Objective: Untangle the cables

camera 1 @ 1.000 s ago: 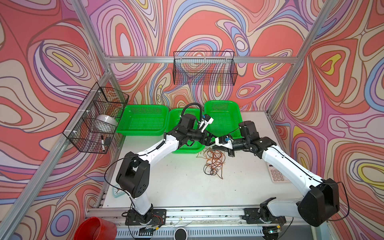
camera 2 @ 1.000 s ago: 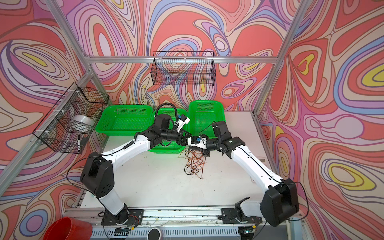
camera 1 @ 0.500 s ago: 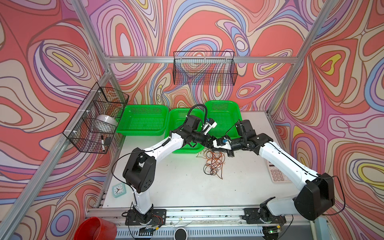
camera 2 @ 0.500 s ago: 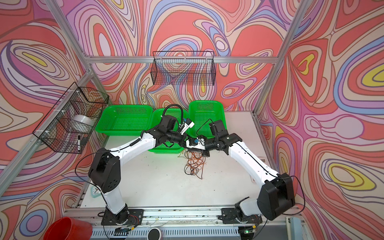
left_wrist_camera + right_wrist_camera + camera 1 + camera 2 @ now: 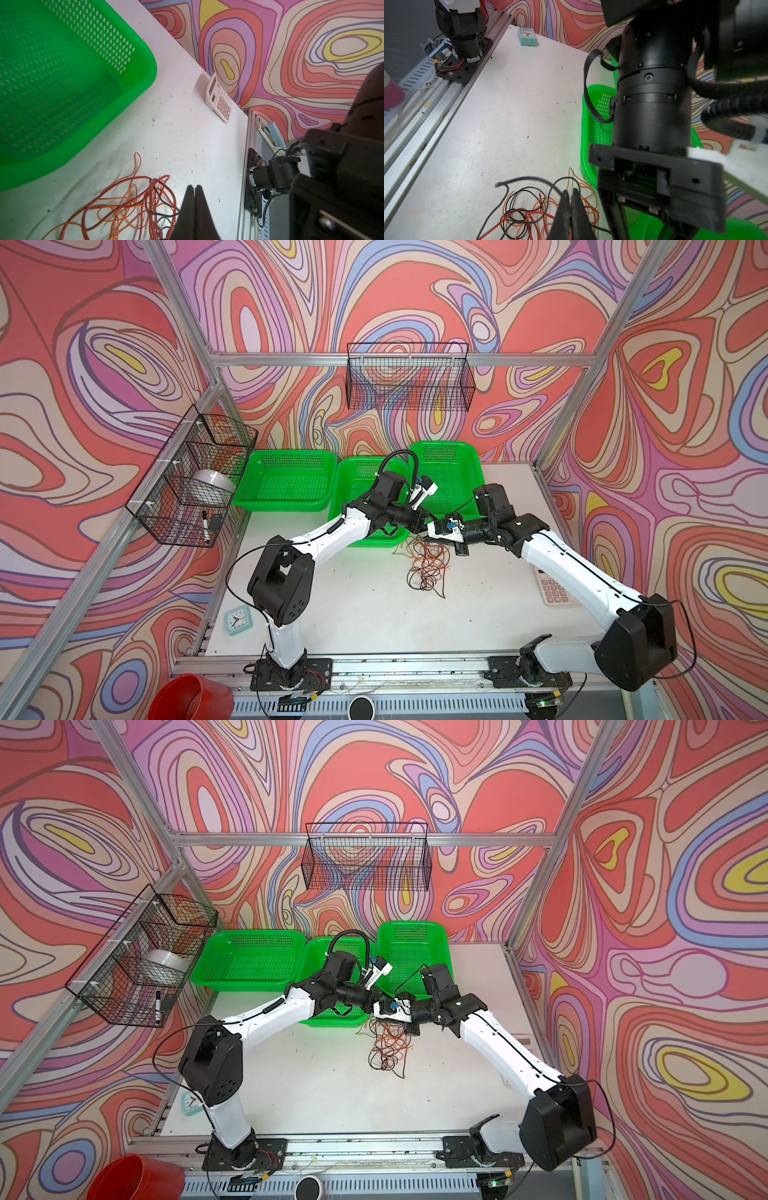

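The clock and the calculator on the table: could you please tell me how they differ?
The clock is mint-green and square with a round dial; the calculator is pale pink and oblong, with rows of keys. The clock sits at the near left corner of the table, while the calculator lies at its right edge, partly hidden by the right arm in a top view. Both rest on that white table, apart from the cables.

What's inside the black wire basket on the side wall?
A whitish round roll sits in one compartment; a marker and a small dark thing lean in the nearest one. The mesh hides whatever is in the farthest.
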Tool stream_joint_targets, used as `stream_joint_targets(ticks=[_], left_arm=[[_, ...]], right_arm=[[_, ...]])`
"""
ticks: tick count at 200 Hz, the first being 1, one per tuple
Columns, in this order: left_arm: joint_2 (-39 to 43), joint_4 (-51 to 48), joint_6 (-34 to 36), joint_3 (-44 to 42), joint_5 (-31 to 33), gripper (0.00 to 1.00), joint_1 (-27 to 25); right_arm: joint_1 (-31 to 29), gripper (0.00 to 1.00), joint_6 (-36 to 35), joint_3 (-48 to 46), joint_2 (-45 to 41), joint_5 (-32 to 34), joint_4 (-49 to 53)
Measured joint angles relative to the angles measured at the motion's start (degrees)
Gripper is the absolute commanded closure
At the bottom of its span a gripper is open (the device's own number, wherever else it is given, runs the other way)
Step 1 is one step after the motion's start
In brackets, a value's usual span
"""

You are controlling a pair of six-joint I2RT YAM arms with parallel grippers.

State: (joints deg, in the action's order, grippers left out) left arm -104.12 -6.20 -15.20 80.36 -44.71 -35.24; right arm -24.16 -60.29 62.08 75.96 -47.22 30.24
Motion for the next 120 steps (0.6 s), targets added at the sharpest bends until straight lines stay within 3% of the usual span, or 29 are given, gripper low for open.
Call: stream_joint_targets(ticks=[50, 120], left_arm=[[4.2, 8.0, -6.4, -5.6, 6.7, 1.00, 3.3], [12.9, 9.7, -6.3, -7.9, 12.4, 1.00, 3.3]], right_arm=[[0.0, 1.00, 4.8, -7.2, -5.7, 1.8, -4.6], [0.1, 1.00, 6.5, -11.0, -8.7, 4.9, -10.4]])
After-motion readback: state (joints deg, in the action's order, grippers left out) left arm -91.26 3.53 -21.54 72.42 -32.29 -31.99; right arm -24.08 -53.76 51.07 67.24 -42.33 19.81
